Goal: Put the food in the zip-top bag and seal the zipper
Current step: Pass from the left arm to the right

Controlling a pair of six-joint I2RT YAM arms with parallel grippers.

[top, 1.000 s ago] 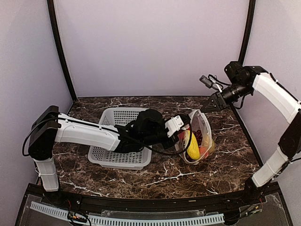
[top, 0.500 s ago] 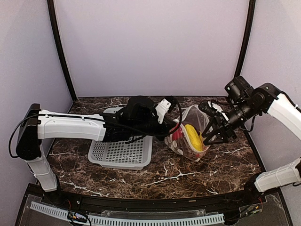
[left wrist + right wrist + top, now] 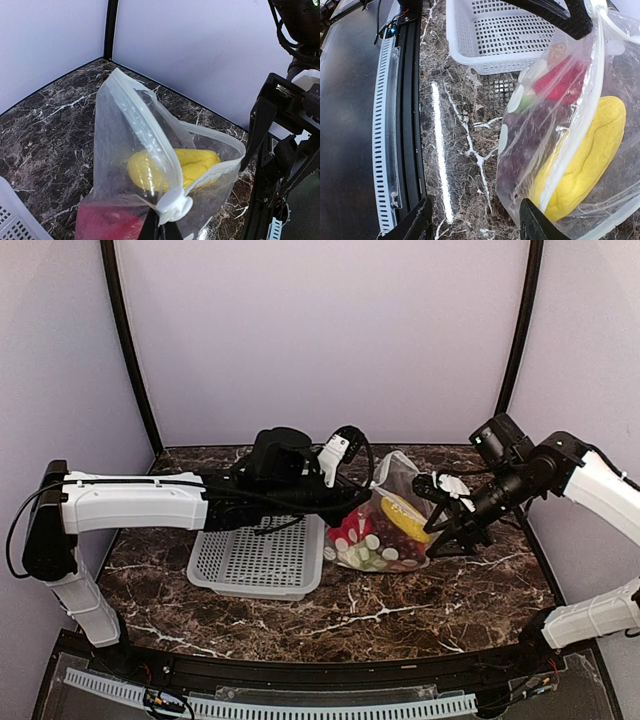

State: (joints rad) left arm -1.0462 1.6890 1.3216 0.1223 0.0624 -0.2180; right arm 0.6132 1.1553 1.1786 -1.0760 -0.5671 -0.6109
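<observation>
The zip-top bag rests on the marble with its mouth open and facing up. My left gripper is shut on one end of the zipper, right at the white end tab. Through the plastic I see food: a yellow piece, a red piece and a dark purple one. My right gripper stands open at the bag's right side. In the right wrist view one of its fingers is at the bag's lower edge and the other finger stands over bare marble.
A grey perforated basket sits left of the bag, under my left arm. The table's black front rail with its white slotted strip runs near the right gripper. Dark frame posts stand at both back corners.
My left gripper pulled the bag's zipper end back and to the left, and the bag slumped leftward. My right gripper moved toward the front and slightly down to the bag's right side and spread wider.
</observation>
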